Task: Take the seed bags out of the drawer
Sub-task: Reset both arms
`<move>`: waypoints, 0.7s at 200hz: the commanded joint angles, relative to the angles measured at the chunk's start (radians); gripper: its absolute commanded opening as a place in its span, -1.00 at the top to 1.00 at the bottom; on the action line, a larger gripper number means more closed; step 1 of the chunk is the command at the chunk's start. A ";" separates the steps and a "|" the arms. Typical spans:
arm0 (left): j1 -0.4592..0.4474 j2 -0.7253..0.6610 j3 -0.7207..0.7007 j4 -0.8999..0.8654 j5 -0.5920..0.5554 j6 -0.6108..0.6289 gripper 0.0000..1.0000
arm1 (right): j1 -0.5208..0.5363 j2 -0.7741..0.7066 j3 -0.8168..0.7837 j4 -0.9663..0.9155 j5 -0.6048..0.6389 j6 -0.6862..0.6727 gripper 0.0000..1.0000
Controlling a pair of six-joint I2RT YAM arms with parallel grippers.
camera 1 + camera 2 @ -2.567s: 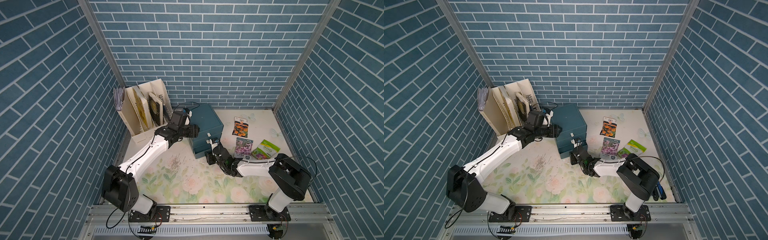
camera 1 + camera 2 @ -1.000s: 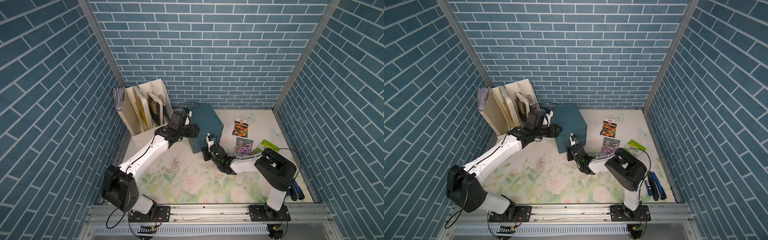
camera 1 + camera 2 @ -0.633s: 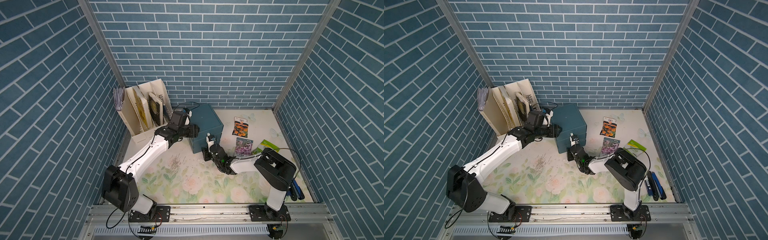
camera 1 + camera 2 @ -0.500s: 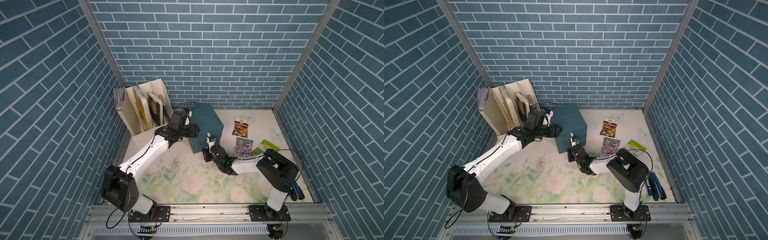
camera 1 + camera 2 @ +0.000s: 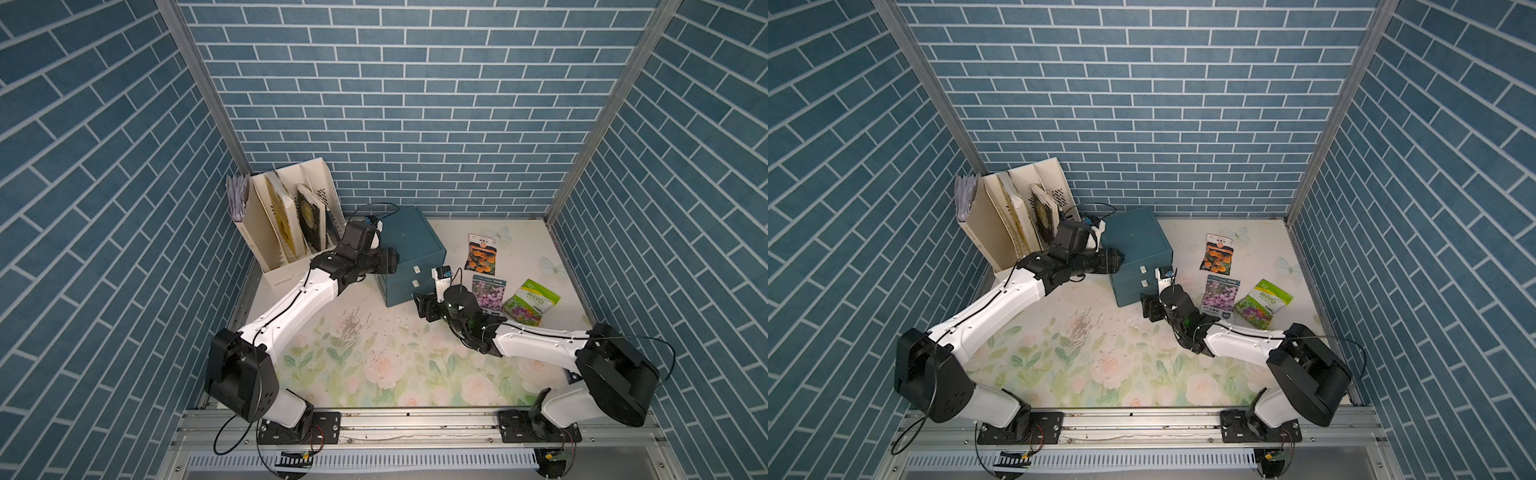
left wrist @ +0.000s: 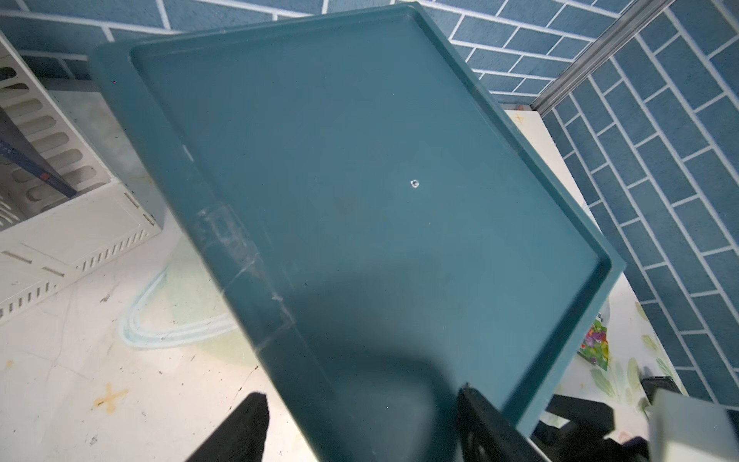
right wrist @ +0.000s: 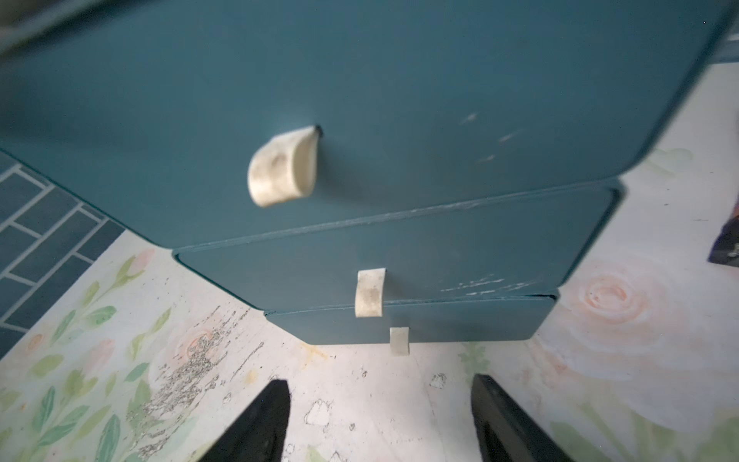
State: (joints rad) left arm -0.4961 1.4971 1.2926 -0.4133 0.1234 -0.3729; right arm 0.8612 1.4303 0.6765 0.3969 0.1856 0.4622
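Both parted, left jaws astride cabinet (image 6: 360, 200), right jaws empty

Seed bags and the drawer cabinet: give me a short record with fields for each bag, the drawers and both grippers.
orange seed bag: flat on the table, beside the cabinet
purple seed bag: flat on the table, nearer the front
green seed bag: flat, next to the purple one
drawers: all three look shut
left gripper: open, astride the cabinet's top edge
right gripper: open, empty, facing the drawers
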 commanded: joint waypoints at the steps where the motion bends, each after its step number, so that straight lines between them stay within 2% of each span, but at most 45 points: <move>1: -0.002 0.029 0.001 -0.110 -0.045 0.003 -0.66 | -0.039 -0.064 -0.017 -0.108 -0.040 -0.030 -0.58; 59: -0.002 0.012 0.064 -0.113 -0.076 -0.004 -1.00 | -0.165 -0.209 -0.047 -0.240 -0.107 -0.068 -0.83; 91: -0.003 -0.022 0.083 -0.101 -0.097 -0.009 -1.00 | -0.233 -0.269 -0.064 -0.293 -0.145 -0.089 -0.99; 140: -0.003 -0.133 0.051 -0.066 -0.162 -0.018 -1.00 | -0.355 -0.326 -0.074 -0.341 -0.192 -0.108 -0.99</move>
State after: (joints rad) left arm -0.4961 1.4471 1.3472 -0.4988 0.0185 -0.3870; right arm 0.5591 1.1355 0.6086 0.1051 0.0360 0.3943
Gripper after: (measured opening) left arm 0.998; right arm 0.998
